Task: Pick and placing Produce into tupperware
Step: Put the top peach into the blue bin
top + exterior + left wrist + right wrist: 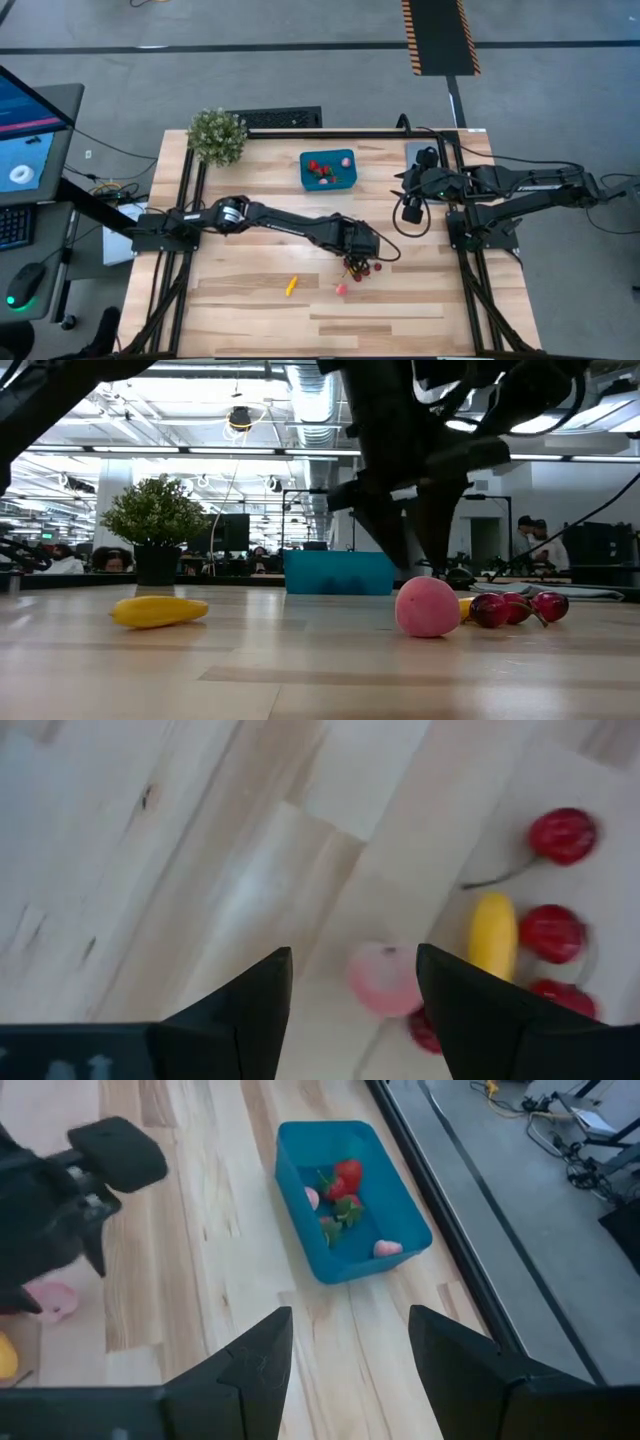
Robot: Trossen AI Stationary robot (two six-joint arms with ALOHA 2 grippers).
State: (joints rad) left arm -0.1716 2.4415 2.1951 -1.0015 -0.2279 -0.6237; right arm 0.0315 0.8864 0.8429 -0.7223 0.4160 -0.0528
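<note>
While the left gripper (356,262) hung over the near middle of the pale wooden slatted table (250,310), its two dark fingers (250,1010) stood wide apart with nothing between them. Just beyond the fingertips lay a small round pink toy fruit (385,978), and beside it a cluster of glossy dark red toy cherries (552,932) on thin stems, with a short yellow toy piece (492,932) lying among them. These looked light, hard and smooth, so they would probably roll or slip; the pink one seemed best pinched across its widest middle. A longer yellow toy piece (291,285) lay apart on the boards nearer the left side. Towards the far edge sat the small teal-blue rectangular plastic tupperware (300,1210), open-topped, already holding red toy strawberries with green tops (346,1178) and small pink pieces (386,1248). The right gripper (411,212) waited near the table's right side, its fingers parted and empty.
</note>
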